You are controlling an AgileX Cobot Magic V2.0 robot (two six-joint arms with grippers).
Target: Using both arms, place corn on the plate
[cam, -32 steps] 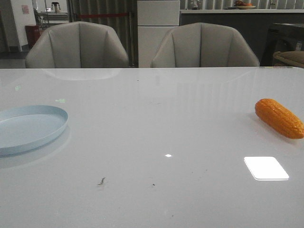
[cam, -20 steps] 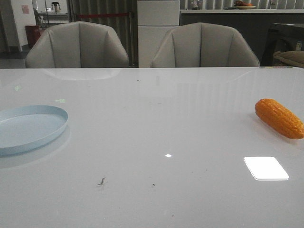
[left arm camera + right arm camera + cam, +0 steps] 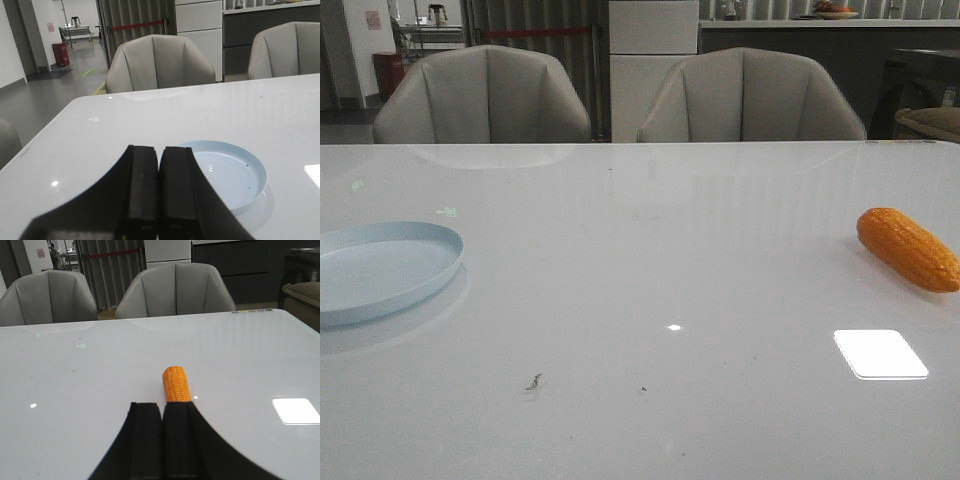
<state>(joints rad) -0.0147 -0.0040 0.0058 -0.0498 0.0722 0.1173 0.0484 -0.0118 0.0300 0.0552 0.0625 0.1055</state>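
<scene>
White and glossy, the desk [image 3: 640, 260] carries the corn [image 3: 908, 249] at the right edge of the front view and the plate [image 3: 380, 270] at the left edge, well apart. Nothing seems done yet: the corn is not lifted. In the right wrist view it lies just beyond the right fingers [image 3: 145, 440], not touching, and these are pressed together and empty. The left fingers [image 3: 142, 195] are also clenched, near the plate.

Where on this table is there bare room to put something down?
The broad middle of the table, between the plate at the left edge and the corn at the right edge, is bare. The plate is empty too. Nowhere is crowded.
</scene>
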